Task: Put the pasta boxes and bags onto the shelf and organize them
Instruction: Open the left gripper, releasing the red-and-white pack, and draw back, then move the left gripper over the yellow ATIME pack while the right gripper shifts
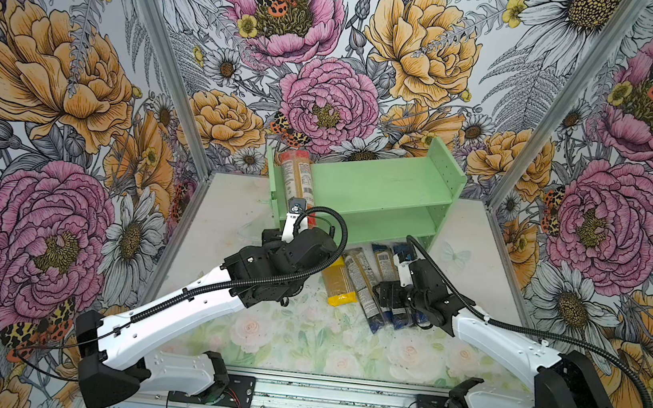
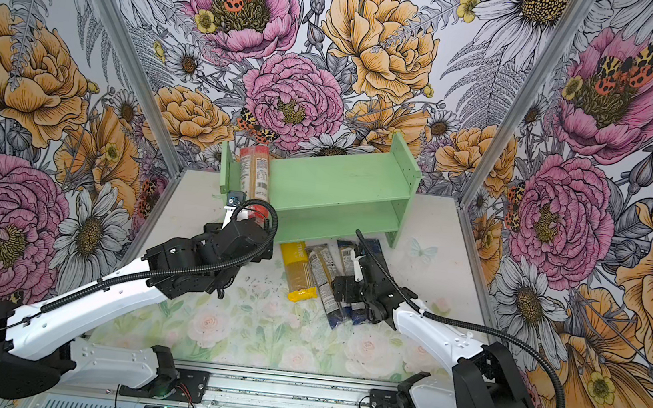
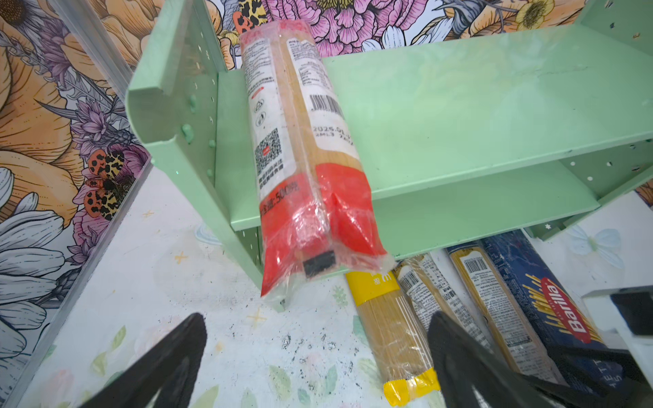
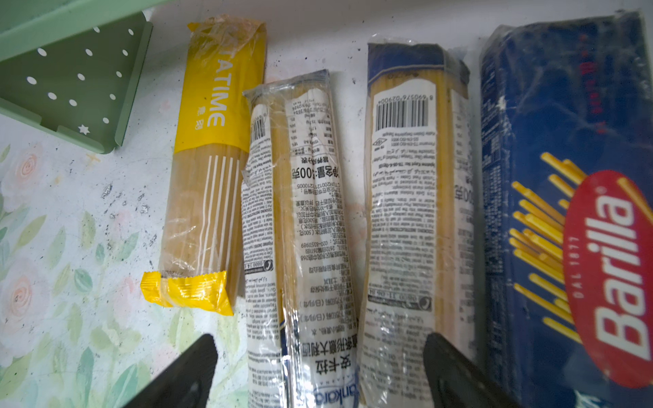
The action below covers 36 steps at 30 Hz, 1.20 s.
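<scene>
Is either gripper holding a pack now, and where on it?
Neither. Left gripper open, clear of the red-ended bag; right gripper open above a blue-ended bag.

The table (image 1: 283, 346), printed with pale roses, fills the lower middle of both top views; the green shelf (image 1: 381, 186) stands on it at upper centre; a red-ended bag (image 1: 297, 181) lies on the left end of the shelf's top board, overhanging the front edge; just below the shelf, side by side on the table, lie a yellow bag (image 1: 338, 284), a clear bag (image 4: 300, 229) that seems to overlap it, a second clear bag (image 4: 413, 212) and a blue box (image 4: 551, 123).
</scene>
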### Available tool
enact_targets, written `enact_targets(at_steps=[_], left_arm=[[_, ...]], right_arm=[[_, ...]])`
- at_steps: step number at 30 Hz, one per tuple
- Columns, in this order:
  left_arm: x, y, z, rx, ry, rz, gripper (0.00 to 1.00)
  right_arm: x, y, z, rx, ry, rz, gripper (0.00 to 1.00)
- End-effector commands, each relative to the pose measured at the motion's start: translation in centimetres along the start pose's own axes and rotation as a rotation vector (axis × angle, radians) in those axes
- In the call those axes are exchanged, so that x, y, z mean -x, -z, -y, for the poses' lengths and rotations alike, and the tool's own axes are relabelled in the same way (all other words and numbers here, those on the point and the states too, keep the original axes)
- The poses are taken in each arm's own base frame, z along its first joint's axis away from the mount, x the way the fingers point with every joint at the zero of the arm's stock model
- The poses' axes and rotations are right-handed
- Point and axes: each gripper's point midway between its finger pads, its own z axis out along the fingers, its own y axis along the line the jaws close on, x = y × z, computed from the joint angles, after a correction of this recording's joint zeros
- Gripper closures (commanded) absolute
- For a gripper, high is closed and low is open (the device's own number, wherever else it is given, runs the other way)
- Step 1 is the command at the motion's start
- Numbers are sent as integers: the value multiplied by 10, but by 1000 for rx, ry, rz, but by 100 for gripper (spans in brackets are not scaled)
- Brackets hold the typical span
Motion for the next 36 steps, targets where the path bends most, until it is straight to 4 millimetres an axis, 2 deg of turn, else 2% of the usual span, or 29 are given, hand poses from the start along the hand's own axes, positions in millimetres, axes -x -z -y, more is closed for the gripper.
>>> enact_targets(at_steps=[1, 14, 23, 28, 36], left_arm=[[-18, 0, 0, -28, 33, -43, 1], [-88, -13, 15, -5, -22, -127, 1], [-135, -28, 35, -74, 29, -163, 1], [-155, -35, 27, -86, 72, -158, 1], [-169, -37, 30, -193, 116, -114, 1]], right_arm=[[14, 2, -6, 1, 29, 30, 7], [19, -15, -29, -93, 115, 47, 8], [20, -26, -31, -148, 92, 86, 11], [23, -29, -35, -152, 67, 148, 11], [17, -42, -32, -199, 75, 141, 11]])
